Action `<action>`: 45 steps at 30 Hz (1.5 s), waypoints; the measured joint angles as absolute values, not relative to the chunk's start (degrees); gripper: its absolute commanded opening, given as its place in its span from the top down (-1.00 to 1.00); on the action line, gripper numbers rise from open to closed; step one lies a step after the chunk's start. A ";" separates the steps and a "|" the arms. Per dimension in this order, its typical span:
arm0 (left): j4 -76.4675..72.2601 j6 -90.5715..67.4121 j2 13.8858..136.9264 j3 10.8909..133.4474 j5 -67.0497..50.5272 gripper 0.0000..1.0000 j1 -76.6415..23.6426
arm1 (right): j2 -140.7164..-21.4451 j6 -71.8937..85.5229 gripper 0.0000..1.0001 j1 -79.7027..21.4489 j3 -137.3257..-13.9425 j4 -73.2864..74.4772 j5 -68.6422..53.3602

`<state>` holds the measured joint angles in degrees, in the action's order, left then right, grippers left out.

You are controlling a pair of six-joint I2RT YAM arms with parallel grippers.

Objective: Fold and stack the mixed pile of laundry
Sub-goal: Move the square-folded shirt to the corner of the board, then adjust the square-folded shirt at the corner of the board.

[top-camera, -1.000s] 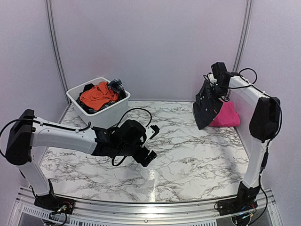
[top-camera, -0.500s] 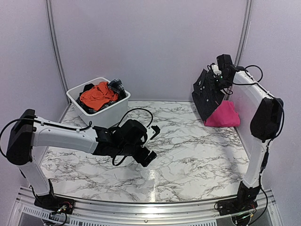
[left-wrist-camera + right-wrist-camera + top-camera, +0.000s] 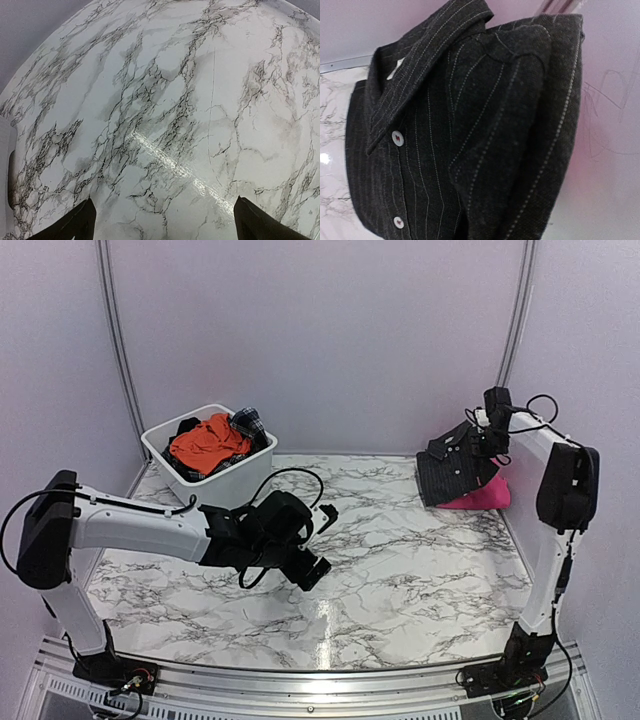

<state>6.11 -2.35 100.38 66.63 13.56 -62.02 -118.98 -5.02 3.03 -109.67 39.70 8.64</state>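
The folded black pinstriped shirt hangs at the back right, its lower edge over the folded magenta-pink cloth on the table. My right gripper is shut on the shirt's upper right edge. In the right wrist view the shirt fills the frame with its collar and buttons showing, and hides the fingers. An orange garment and a small dark plaid piece lie in the white tub at the back left. My left gripper hovers open over bare marble with nothing between its fingers.
The pale right wall stands close behind the right arm and the pink cloth. A black cable loops above the left wrist. The marble tabletop stretches between the two arms.
My right gripper has carried the pinstriped shirt rightward and lower, tipping it from hanging steeply to lying flatter over the pink cloth. The left arm has hardly moved.
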 measured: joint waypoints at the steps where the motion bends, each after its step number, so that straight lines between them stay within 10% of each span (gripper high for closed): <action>1: 6.20 -2.37 100.38 66.63 13.54 -0.98 -61.82 | -119.55 -5.26 1.00 3.79 -109.67 39.42 8.64; 13: 7.44 -4.10 100.49 66.65 13.47 -0.98 -59.81 | -132.55 -6.33 1.00 9.56 -116.95 38.68 5.74; 20: 8.29 -5.39 100.49 66.65 13.80 -0.98 -58.54 | -134.47 -5.87 0.04 11.79 -119.87 39.31 6.33; 25: 8.78 -7.31 100.05 66.65 15.11 -0.98 -57.91 | -133.97 -5.02 -0.23 13.45 -123.20 39.27 6.48; 45: 9.74 -19.66 85.71 63.77 17.67 -0.98 -54.02 | -120.49 1.61 0.07 13.65 -106.34 33.74 -8.58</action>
